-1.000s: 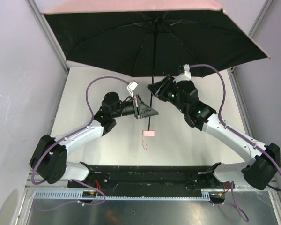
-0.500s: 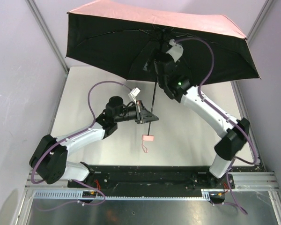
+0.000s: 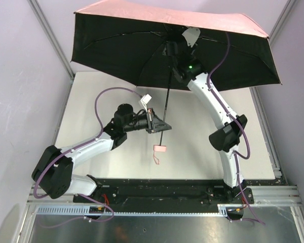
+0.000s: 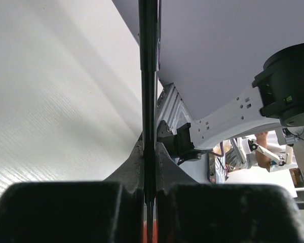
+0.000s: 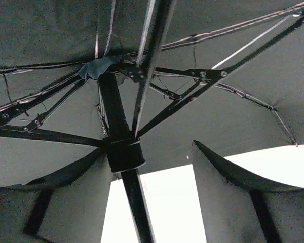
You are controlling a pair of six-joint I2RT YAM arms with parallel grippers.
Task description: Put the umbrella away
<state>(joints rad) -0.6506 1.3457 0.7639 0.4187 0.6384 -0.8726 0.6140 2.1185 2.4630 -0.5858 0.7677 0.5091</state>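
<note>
Strap and handle: the thin pink strap (image 3: 156, 158) and the pink handle (image 3: 160, 148) are at the low end of the umbrella (image 3: 142, 40), over the white table (image 3: 91, 91) and free of both arms. I cannot tell if the handle touches the table.
Left gripper: the left gripper (image 3: 161, 125) is closed tight on the black shaft (image 3: 167, 98), a little above the handle. Its wrist view shows the thin rod pinched between both fingers.
Shaft: thin and stiff, probably smooth metal. I judge that it can slip or turn in such a pinch when the top is pushed.
Right gripper: the right gripper (image 3: 171, 49) is raised up under the canopy. Its fingers are spread wide on both sides of the shaft, just below the runner, and they hold nothing.
Runner: the black collar (image 5: 123, 154) on the shaft where the ribs meet. I think this is the place to take hold, to pull it down toward the handle so the umbrella folds.
Ribs: the ribs (image 5: 202, 81) are thin and jointed, and they look fragile. It is better not to squeeze or catch them.
Canopy: the canopy (image 3: 228, 55) is fully open, pink outside and dark inside, tilted over the far part of the table. It is soft and light but wide, so I expect the whole umbrella swings easily.
</note>
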